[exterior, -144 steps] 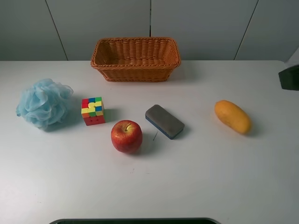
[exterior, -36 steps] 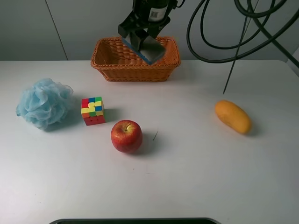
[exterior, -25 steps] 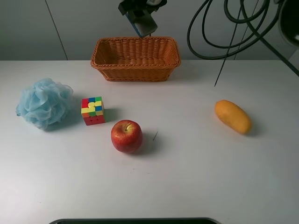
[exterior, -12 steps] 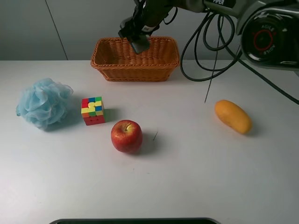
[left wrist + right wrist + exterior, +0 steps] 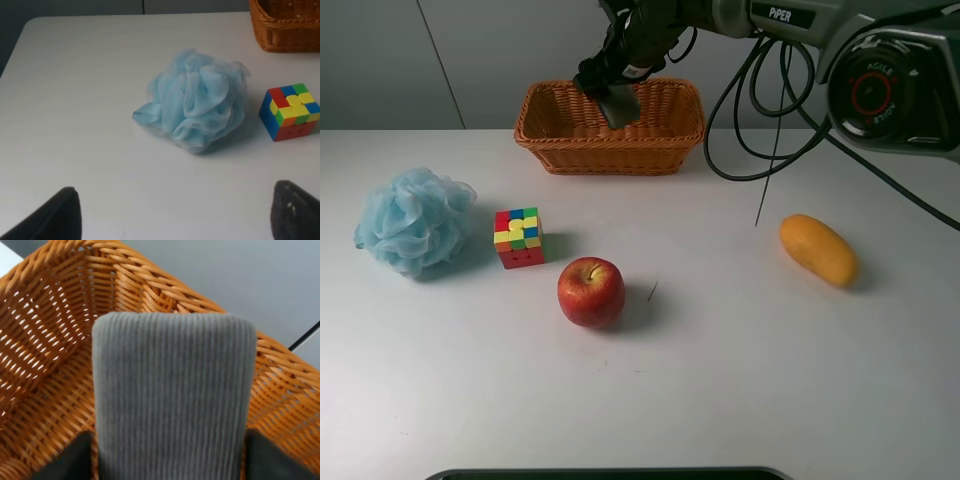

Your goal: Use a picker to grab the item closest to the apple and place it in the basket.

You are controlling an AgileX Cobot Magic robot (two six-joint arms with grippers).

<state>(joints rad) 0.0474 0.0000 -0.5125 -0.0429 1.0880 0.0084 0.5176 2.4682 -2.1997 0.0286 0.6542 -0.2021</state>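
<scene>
Right wrist: eraser point(image 5: 170, 400) over basket point(image 5: 55, 340)

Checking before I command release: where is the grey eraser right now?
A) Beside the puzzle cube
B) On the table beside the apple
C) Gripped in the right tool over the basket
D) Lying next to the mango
C: the right tool holds the grey eraser over the basket, whose wicker walls show around it in the right wrist view.
</scene>
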